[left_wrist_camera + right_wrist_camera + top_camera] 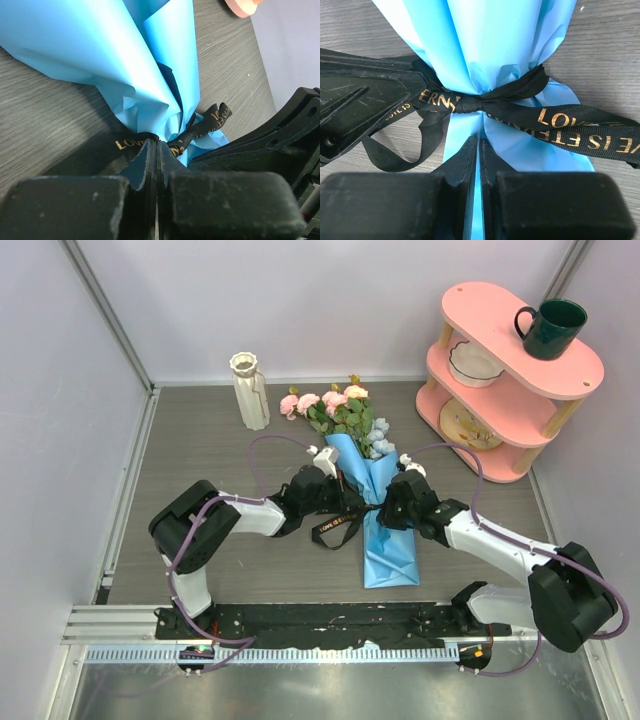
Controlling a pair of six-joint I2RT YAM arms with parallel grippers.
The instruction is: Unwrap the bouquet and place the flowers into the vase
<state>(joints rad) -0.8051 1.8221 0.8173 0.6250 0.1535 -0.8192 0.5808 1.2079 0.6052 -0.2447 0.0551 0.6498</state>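
The bouquet lies on the table with its flowers (335,408) pointing away from me and its blue paper wrap (385,540) running toward the front edge. A black gold-lettered ribbon (560,120) is tied round the wrap's waist, one tail trailing left (335,528). From the left, my left gripper (352,502) meets the knot and is shut on a ribbon tail (132,142). My right gripper (479,137) is on the other side, just below the knot, shut on a fold of the blue wrap (520,150). The cream ribbed vase (250,390) stands upright at the back left, apart from both arms.
A pink three-tier shelf (520,350) stands at the back right. It carries a dark green mug (550,328) on top, a white bowl (474,362) on the middle tier and a plate (465,425) below. Pale walls enclose the table on three sides.
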